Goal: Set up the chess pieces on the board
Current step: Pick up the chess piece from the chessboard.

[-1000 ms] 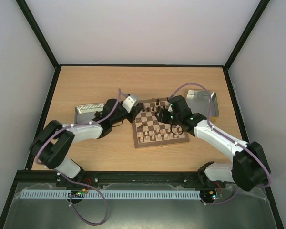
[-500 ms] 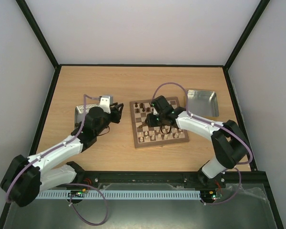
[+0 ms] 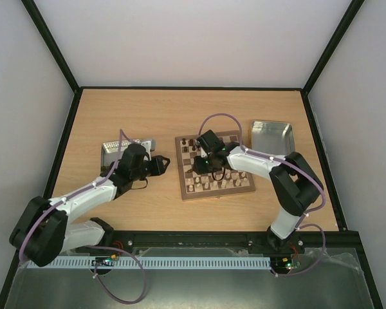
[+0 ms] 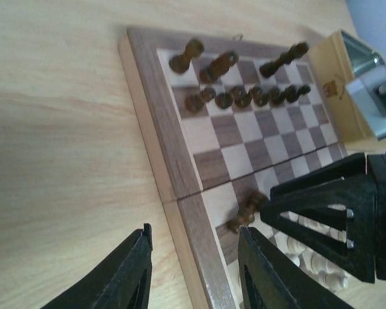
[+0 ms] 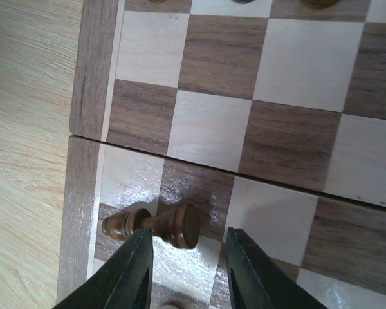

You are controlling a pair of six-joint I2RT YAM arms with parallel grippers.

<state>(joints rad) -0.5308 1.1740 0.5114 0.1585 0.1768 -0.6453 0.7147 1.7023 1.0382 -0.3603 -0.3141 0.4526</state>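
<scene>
**A:** Your right claw (image 5: 188, 261) hangs over the board (image 5: 270, 135), jaws apart and gripping nothing. A dark piece (image 5: 151, 225) lies toppled just ahead of it, by the border.

**B:** It's possibly a pawn, but that's hard to tell. Next you drop over it, close and stand it upright. Your left claw (image 4: 193, 264) hovers over the table (image 4: 58, 129), jaws apart and empty.

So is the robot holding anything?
Nothing. The left gripper and right gripper are both open and empty; a dark chess piece lies toppled by the right one.
</scene>
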